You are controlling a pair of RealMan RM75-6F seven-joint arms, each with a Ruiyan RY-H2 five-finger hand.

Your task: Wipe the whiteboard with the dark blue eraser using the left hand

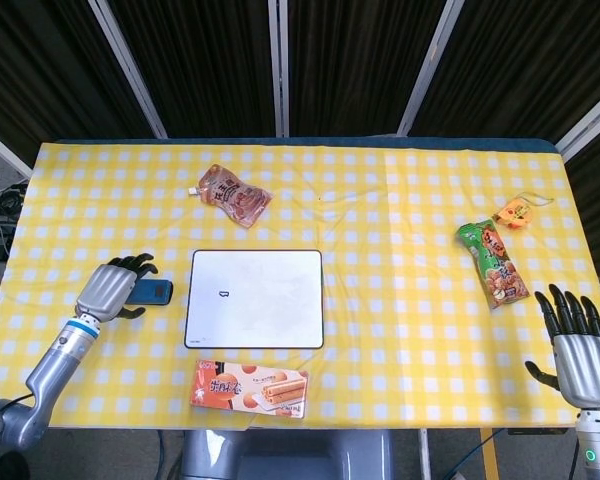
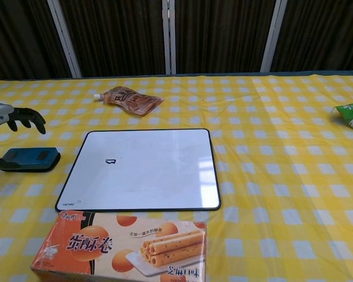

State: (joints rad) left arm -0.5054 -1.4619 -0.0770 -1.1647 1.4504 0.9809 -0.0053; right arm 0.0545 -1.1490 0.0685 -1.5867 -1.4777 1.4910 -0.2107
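The dark blue eraser (image 1: 154, 292) (image 2: 30, 158) lies flat on the checked cloth just left of the whiteboard (image 1: 255, 298) (image 2: 142, 169). The board bears a small dark mark (image 1: 226, 293) (image 2: 109, 160) on its left half. My left hand (image 1: 112, 288) (image 2: 5, 118) hovers over the eraser's left end with its fingers curved above it and its thumb reaching down by the near side; it holds nothing. My right hand (image 1: 581, 346) hovers with fingers spread at the table's right front corner, far from the board and unseen in the chest view.
A biscuit box (image 1: 249, 389) (image 2: 120, 247) lies right in front of the whiteboard. A brown pouch (image 1: 235, 195) (image 2: 129, 98) sits behind the board. A green snack packet (image 1: 492, 263) (image 2: 352, 114) and a small orange item (image 1: 516, 211) lie on the right.
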